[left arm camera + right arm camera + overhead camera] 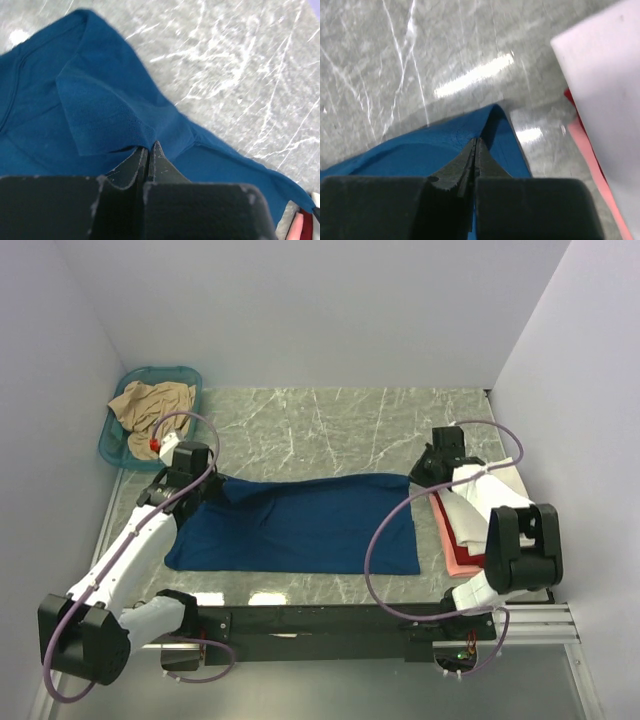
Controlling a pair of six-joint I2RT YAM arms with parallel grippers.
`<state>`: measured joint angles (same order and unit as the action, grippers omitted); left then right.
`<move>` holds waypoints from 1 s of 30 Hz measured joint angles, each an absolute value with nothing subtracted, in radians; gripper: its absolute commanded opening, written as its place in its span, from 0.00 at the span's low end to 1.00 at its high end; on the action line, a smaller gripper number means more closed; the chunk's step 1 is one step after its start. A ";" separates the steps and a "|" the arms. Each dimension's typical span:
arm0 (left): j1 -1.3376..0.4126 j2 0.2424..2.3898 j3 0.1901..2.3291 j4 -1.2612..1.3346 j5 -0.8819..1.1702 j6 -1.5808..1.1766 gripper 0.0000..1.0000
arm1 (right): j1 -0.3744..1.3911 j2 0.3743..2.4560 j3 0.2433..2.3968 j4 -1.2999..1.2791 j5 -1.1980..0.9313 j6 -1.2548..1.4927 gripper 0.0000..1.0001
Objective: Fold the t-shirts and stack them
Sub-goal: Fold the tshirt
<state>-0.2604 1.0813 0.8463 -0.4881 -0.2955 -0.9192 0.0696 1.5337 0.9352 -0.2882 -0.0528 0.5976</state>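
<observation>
The left gripper (pixel 150 150) has its two fingers pressed together on a pinch of the blue shirt (pixel 300 525), and the cloth rises in a small folded peak right at the tips. In the overhead view this gripper (pixel 215 485) sits at the shirt's far left corner. The right gripper (pixel 476 145) is clamped the same way, fingers together on the shirt's edge where a corner folds up against them. From above it (pixel 415 477) is at the shirt's far right corner.

Between the two grippers the blue shirt lies stretched across the middle of the marble table (pixel 330 430). It is mostly flat, with its near edge running along close to the arms' bases.

Just to the right of the shirt, under the right arm, there is a small pile of clothes. A white shirt (pixel 480 495) lies on top, a red one (pixel 568 95) shows as a thin edge beneath it, and a pink one (pixel 460 560) sticks out at the near side.

Well apart from all this, in the far left corner, a teal basket (pixel 115 440) holds a crumpled tan shirt (pixel 150 405).
</observation>
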 measured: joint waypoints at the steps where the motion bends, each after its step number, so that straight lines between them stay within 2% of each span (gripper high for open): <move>1: -0.260 1.069 0.833 -0.492 -0.294 -0.923 0.01 | 0.070 1.509 0.913 -0.287 -0.055 0.601 0.00; 11: -0.252 0.950 0.741 -0.538 -0.294 -0.991 0.01 | 0.070 1.309 0.739 -0.274 -0.080 0.613 0.00; 30: -0.249 0.809 0.622 -0.678 -0.350 -1.170 0.01 | 0.070 1.143 0.573 -0.286 -0.091 0.616 0.00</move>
<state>-0.2485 0.8089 0.6220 -0.6781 -0.3496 -1.1702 0.0696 1.1427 0.5728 -0.2859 -0.0914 0.6155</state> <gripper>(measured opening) 0.022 0.007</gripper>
